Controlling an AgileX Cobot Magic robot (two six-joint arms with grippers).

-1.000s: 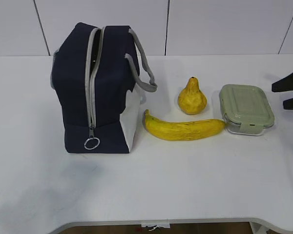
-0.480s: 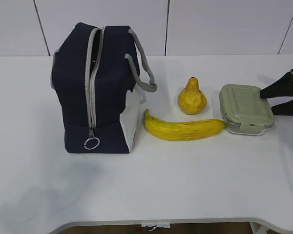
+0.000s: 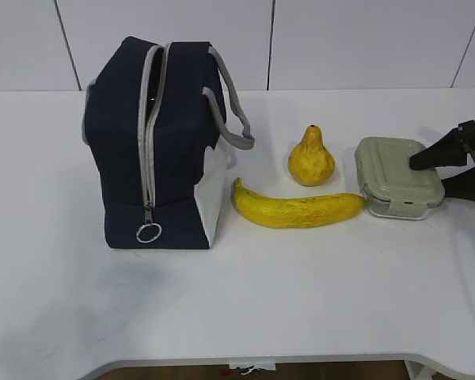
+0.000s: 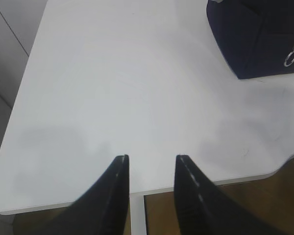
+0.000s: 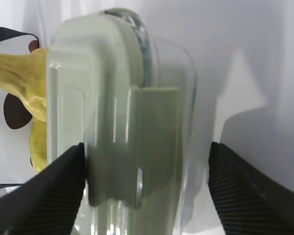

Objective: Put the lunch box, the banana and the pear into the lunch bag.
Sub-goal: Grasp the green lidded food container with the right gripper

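Observation:
The navy lunch bag (image 3: 174,150) stands upright at the left with its grey zipper open at the top and the ring pull low. The pear (image 3: 311,161) stands to its right, with the banana (image 3: 301,210) lying in front of it. Further right sits the lunch box (image 3: 396,174), with its sage-green lid on. My right gripper (image 3: 429,177) is open and straddles the box's right end. In the right wrist view, the right gripper (image 5: 147,147) has one finger against the lunch box (image 5: 117,98) lid and the other stands clear of the glass. My left gripper (image 4: 152,157) is open and empty over the table's front edge.
The white table (image 3: 301,301) ends in a curved front edge. In the left wrist view the lunch bag's lower corner (image 4: 255,39) and its zipper ring (image 4: 289,59) show at the upper right. Behind the lunch box in the right wrist view are the pear (image 5: 19,78) and banana (image 5: 36,147).
My right gripper has come in from the right edge and moved left until its open fingers flank the lunch box's end. Bag, pear, banana and box have not moved.

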